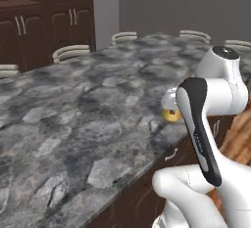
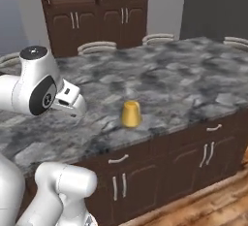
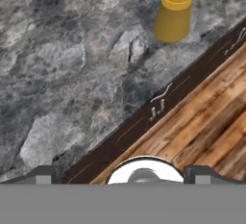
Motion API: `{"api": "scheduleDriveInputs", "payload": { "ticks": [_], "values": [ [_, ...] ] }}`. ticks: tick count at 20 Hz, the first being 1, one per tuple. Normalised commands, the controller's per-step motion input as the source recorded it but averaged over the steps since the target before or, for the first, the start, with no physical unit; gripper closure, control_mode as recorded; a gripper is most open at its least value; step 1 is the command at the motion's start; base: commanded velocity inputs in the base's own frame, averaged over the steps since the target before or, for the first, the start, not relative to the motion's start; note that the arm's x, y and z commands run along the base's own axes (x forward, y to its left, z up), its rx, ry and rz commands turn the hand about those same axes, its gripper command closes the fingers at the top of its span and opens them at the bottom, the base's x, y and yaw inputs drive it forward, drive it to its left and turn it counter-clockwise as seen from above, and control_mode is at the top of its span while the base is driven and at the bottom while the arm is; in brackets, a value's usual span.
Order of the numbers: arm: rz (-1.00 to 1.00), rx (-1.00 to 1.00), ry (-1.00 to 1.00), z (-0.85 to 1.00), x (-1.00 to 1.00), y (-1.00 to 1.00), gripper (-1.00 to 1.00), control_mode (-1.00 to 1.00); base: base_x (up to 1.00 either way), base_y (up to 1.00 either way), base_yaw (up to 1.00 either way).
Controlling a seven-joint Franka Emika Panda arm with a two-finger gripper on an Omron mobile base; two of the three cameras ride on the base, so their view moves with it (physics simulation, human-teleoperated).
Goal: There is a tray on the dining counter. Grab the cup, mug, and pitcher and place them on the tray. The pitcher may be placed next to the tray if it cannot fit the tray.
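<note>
My jaws stand released and wide, holding nothing, above the near edge of the desk (image 2: 184, 79). The pitcher (image 2: 131, 114) stands upright on the marbled top, close to that edge and well apart from my hand. To take it well, I judge I should come in level from the side, centre the tapered body between my fingers (image 3: 45, 174), and clench low where it is wider. In the left base view my own arm covers most of the pitcher. My fingertips show at the bottom of the hand view.
</note>
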Motion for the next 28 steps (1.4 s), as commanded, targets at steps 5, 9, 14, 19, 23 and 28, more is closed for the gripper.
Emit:
{"api": "scheduleDriveInputs", "payload": {
  "ticks": [5,9,14,19,23,28],
  "values": [
    [0.00,0.00,0.00,0.00,0.00,0.00,-1.00,1.00,0.47,-0.22,0.87],
    [0.00,0.00,0.00,0.00,0.00,0.00,-1.00,1.00,0.13,-0.67,0.57],
    [0.00,0.00,0.00,0.00,0.00,0.00,-1.00,1.00,-0.10,-1.00,0.07],
    [0.00,0.00,0.00,0.00,0.00,0.00,-1.00,1.00,0.39,-0.27,0.00],
    [0.00,0.00,0.00,0.00,0.00,0.00,-1.00,1.00,0.88,-0.64,0.02],
    [0.00,0.00,0.00,0.00,0.00,0.00,-1.00,1.00,0.31,-0.99,-0.07]
  ]
}}
